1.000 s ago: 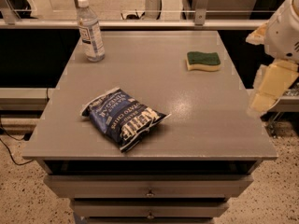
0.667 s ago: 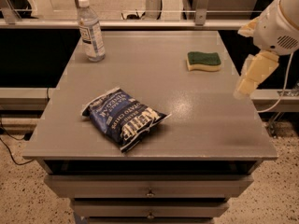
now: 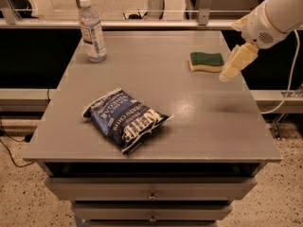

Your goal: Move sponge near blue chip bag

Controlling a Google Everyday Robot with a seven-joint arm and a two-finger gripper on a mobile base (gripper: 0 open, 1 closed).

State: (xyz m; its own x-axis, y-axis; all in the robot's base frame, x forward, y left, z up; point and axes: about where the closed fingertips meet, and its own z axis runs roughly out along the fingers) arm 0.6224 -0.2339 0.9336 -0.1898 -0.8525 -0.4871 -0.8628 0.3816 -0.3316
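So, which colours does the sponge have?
The sponge is dark green on top, pale yellow below (camera view); the gripper hovers beside it.

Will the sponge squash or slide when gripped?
The sponge looks like soft foam, so it probably squashes and weighs little. Lying flat, it shouldn't roll, but may skid on the smooth table. The gripper hangs close beside it.

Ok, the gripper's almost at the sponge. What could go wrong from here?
1. The gripper hangs tilted just right of the sponge. Coming in at that slant, it may shove the low, flat sponge across the table rather than grip it.
2. The blue chip bag lies near the table's front edge and looks light. A careless set-down beside it could nudge it toward that edge.
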